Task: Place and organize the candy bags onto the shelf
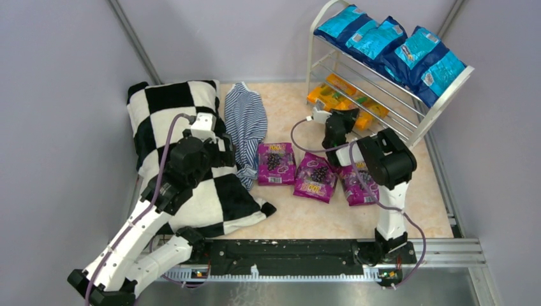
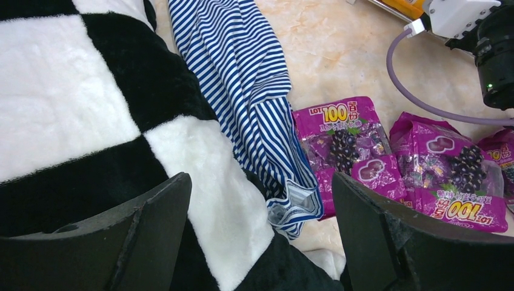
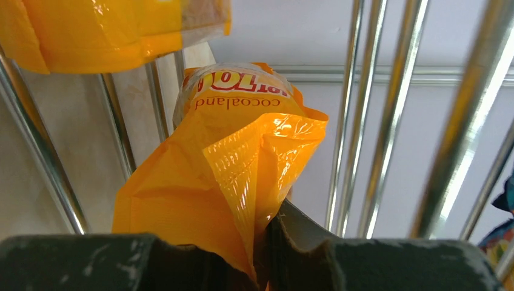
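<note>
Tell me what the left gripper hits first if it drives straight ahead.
Probably the checkered pillow, just beside the striped cloth and its hem; depth is unclear.

2 white arms (image 1: 131,242) carry black joints (image 1: 189,159) and purple cables (image 1: 160,167)

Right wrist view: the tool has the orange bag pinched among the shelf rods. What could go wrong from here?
The right tool pinches only a crumpled edge of the orange bag; on release it may tip or slide between the shelf rods.
The right arm's cable loops close to the purple bags; pulling back might drag one.
The striped cloth overlaps the leftmost purple bag, so a pick could snag it.
</note>
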You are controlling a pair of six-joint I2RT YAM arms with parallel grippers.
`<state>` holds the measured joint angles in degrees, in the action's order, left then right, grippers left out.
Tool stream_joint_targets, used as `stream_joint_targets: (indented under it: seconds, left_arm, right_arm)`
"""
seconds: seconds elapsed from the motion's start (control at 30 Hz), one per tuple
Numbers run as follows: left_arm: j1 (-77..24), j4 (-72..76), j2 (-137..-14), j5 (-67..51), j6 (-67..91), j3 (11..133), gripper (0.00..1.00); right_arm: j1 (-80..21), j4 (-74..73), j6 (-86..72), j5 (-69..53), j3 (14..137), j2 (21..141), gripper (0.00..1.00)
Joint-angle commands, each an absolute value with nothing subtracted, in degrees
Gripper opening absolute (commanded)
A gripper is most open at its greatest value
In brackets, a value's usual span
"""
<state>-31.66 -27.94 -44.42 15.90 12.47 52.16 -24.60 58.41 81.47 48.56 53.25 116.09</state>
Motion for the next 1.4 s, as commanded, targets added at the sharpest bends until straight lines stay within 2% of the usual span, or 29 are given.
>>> stream_joint_targets:
  seconds: [0.0, 0.47, 0.63, 0.7, 0.8, 0.93, 0.97, 1.1, 1.37]
  left_arm:
    - [-32.0, -24.6, -45.2, 16.4, 11.9, 51.5, 0.92]
    - [-31.8, -23.8, -47.8, 15.9, 11.9, 51.1, 0.92]
    - [-31.6, -23.6, -48.4, 15.2, 11.9, 51.1, 0.92]
    - [-31.4, -23.5, -48.6, 14.8, 11.9, 51.0, 0.92]
    - [-31.0, -23.5, -48.9, 14.5, 12.0, 50.9, 0.92]
    - [-30.6, -23.3, -49.4, 13.6, 12.1, 50.9, 0.92]
    - [-30.5, -23.3, -49.6, 13.2, 12.1, 50.9, 0.92]
    - [-29.4, -23.3, -50.3, 11.5, 12.5, 51.0, 0.92]
    - [-27.0, -23.3, -51.1, 10.1, 13.0, 50.8, 0.92]
  right_arm:
    - [-22.4, 68.5, 83.4, 46.0, 58.4, 117.2, 0.0]
    - [-20.6, 67.6, 78.5, 40.6, 61.6, 123.0, 0.0]
    - [-20.4, 66.8, 77.7, 39.9, 60.7, 123.3, 0.05]
    - [-20.5, 66.3, 76.9, 40.2, 60.1, 122.7, 0.12]
    - [-20.5, 61.2, 72.7, 39.8, 58.3, 120.0, 0.34]
    - [-20.6, 48.2, 64.9, 37.9, 57.4, 114.9, 0.69]
    - [-20.8, 45.9, 62.9, 37.3, 57.3, 113.6, 0.75]
    - [-21.7, 40.6, 58.3, 35.5, 55.7, 108.8, 0.86]
    - [-26.9, 18.8, 44.6, 29.5, 56.1, 98.9, 0.89]
